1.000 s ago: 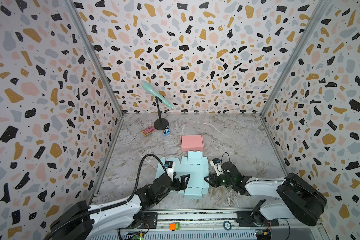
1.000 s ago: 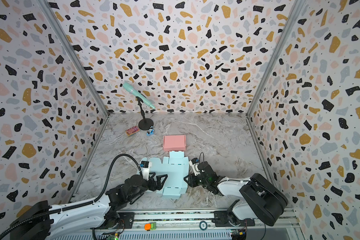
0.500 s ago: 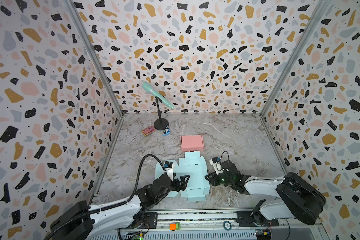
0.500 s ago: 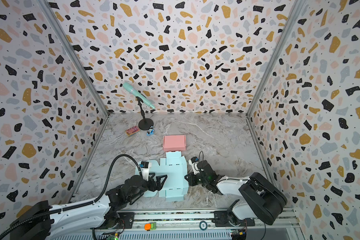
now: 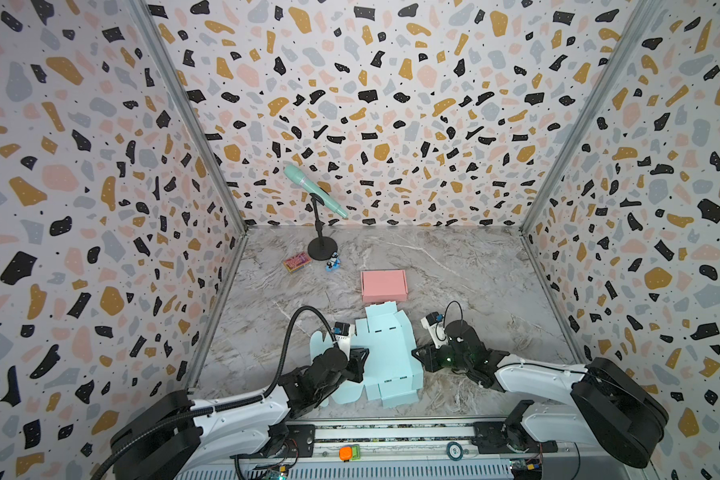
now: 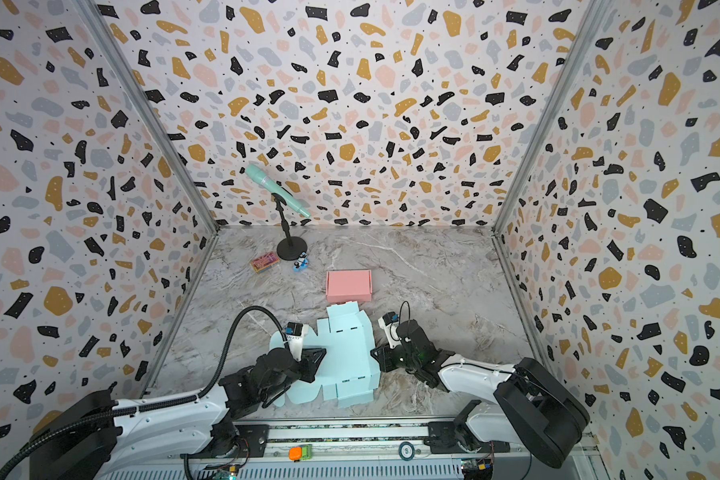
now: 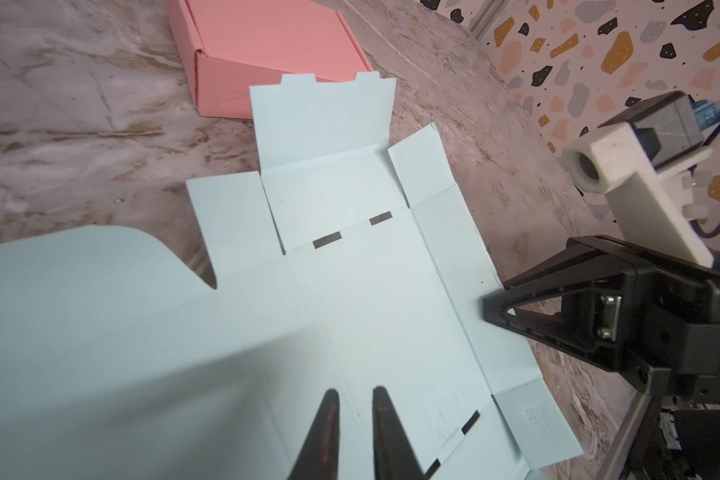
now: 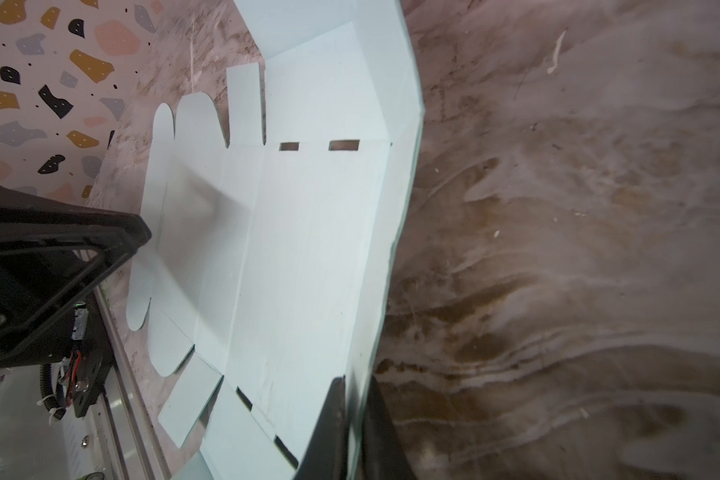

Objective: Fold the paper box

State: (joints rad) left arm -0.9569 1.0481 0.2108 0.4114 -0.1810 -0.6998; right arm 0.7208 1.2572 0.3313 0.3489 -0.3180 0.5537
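The paper box [image 5: 385, 353] [image 6: 346, 357] is a light blue flat blank lying near the front edge, creased and slotted, as the left wrist view [image 7: 371, 291] shows. My left gripper [image 5: 366, 354] [image 7: 355, 392] hovers low over the blank's left half, its fingers drawn together with only a slit between them and nothing held. My right gripper [image 5: 414, 353] [image 8: 356, 380] is shut on the blank's long right side flap [image 8: 395, 208], which tilts up off the floor. Each wrist view shows the other arm: right gripper [image 7: 489, 301], left gripper [image 8: 144, 237].
A folded pink box [image 5: 383, 284] [image 7: 267, 45] sits just behind the blank. Farther back on the left stand a green microphone on a black stand [image 5: 320, 249], a small colourful card [image 5: 297, 262] and a tiny toy [image 5: 332, 264]. Speckled walls enclose three sides.
My left gripper's jaws went from wide open to nearly together. The right jaws tightened on the side flap. The blank turned slightly toward the left.
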